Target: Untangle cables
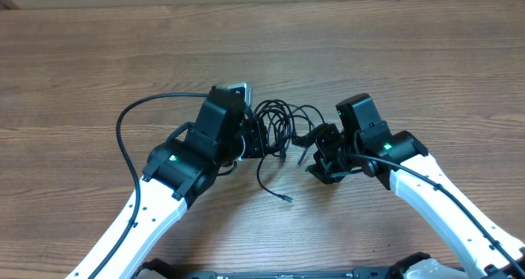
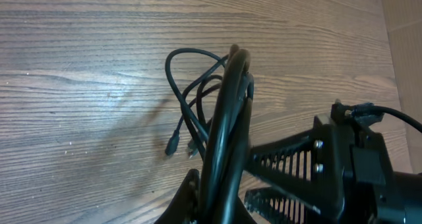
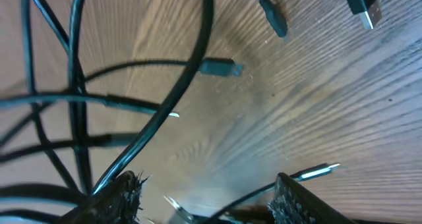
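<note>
Cables (image 1: 275, 119), thin black looped cords, lie tangled on the woodgrain table (image 1: 98, 49). Left gripper (image 2: 239, 59) jaws pinch them; right gripper (image 3: 204, 197) jaws stand spread.

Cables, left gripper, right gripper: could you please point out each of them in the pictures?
cables (image 1: 275, 121), overhead view, on the tangled loops between the two arms.
left gripper (image 2: 237, 56), left wrist view, at its closed fingertips.
right gripper (image 3: 208, 199), right wrist view, in the gap midway between its open fingertips.
</note>
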`<state>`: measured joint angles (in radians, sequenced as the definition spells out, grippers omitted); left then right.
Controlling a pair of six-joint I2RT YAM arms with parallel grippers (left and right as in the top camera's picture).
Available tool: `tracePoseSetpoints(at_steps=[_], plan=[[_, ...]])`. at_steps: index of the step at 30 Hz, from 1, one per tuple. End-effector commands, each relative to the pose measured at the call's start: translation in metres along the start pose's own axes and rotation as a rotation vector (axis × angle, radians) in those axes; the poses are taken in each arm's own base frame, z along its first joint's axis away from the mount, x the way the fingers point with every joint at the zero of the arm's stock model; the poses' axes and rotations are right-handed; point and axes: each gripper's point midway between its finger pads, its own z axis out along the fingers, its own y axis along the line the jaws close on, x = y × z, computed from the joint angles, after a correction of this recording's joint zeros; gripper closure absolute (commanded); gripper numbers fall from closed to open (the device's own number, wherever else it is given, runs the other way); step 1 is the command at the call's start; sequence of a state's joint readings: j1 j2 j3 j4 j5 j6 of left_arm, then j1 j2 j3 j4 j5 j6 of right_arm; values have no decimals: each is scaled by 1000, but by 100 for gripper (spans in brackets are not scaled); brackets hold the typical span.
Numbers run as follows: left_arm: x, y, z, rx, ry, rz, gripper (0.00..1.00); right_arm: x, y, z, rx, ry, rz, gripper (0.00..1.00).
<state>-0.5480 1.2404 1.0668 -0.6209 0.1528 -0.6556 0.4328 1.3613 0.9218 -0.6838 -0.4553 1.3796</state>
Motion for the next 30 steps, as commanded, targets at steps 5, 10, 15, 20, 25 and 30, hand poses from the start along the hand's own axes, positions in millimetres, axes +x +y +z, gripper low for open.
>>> tracePoseSetpoints(at_steps=[5, 10, 15, 20, 25, 30], plan=[[1, 2, 1, -6, 7, 1, 96, -12, 11, -4, -43, -73, 135, 42], [2, 2, 1, -5, 11, 1, 96, -16, 29, -6, -116, -88, 111, 41], [5, -3, 1, 23, 31, 1, 96, -15, 61, -12, -240, -82, 52, 35], [9, -8, 0, 53, 55, 1, 96, -27, 75, -17, -304, -152, 65, 34], [11, -7, 0, 47, 63, 30, 96, -45, 91, -28, -376, -243, 60, 34], [23, 2, -1, 13, 111, 59, 96, -58, 129, -56, -561, -261, 17, 25]])
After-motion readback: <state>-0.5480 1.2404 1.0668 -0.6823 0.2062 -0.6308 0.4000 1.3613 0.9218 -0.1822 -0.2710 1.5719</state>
